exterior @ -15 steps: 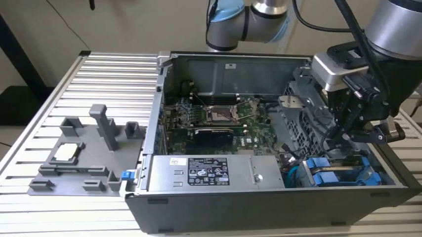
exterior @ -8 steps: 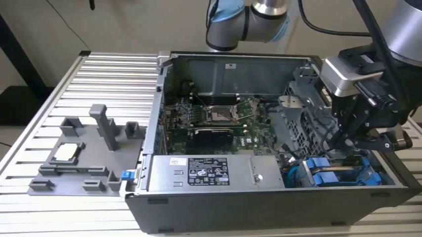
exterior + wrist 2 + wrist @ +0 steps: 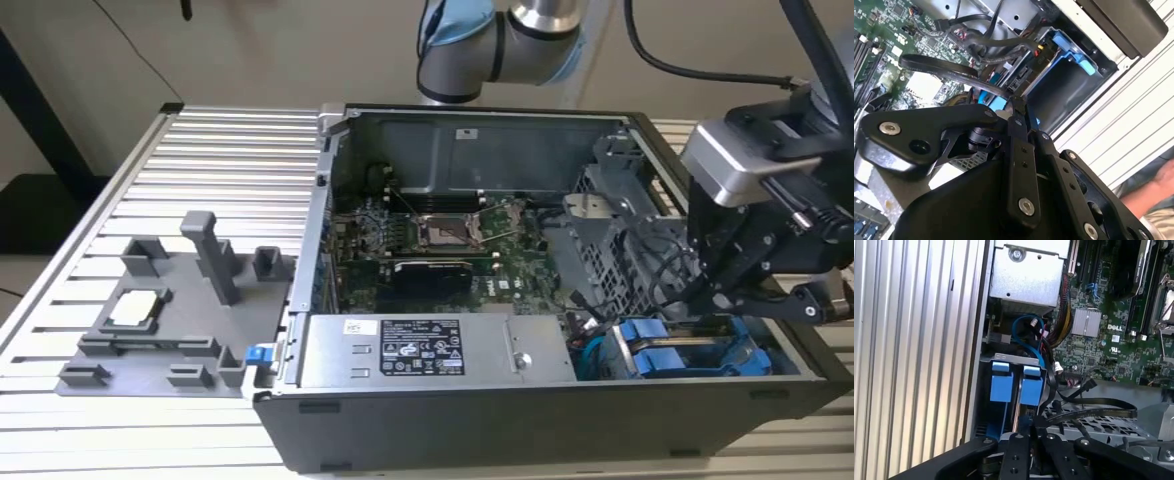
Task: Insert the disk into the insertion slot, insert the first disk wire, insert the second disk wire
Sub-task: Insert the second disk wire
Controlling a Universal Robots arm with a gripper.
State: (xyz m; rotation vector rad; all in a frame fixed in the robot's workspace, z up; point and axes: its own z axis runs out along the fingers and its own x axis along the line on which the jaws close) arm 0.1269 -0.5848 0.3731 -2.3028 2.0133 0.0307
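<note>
Two blue carrier frames (image 3: 1002, 382) (image 3: 1032, 385) stand side by side in the grey insertion slot bay (image 3: 1014, 358) at the case's front corner, near the exterior view's right (image 3: 654, 350). The disk sits in one of them; I cannot tell which. My gripper (image 3: 1029, 432) hangs just above the bay, fingers pressed together on the end of a flat black disk wire (image 3: 1089, 405). In the second wrist view the same wire (image 3: 949, 70) runs from the motherboard side to the gripper (image 3: 1021, 105). In the exterior view the gripper (image 3: 714, 300) is over the carriers.
The open computer case holds a motherboard (image 3: 441, 240), a labelled power supply (image 3: 414, 350) and a perforated grey cage (image 3: 614, 230) beside the bay. Loose black and blue cables (image 3: 1029, 327) crowd the bay. A grey fixture plate (image 3: 160, 310) lies on the ribbed table. A person's hand (image 3: 1154, 195) is nearby.
</note>
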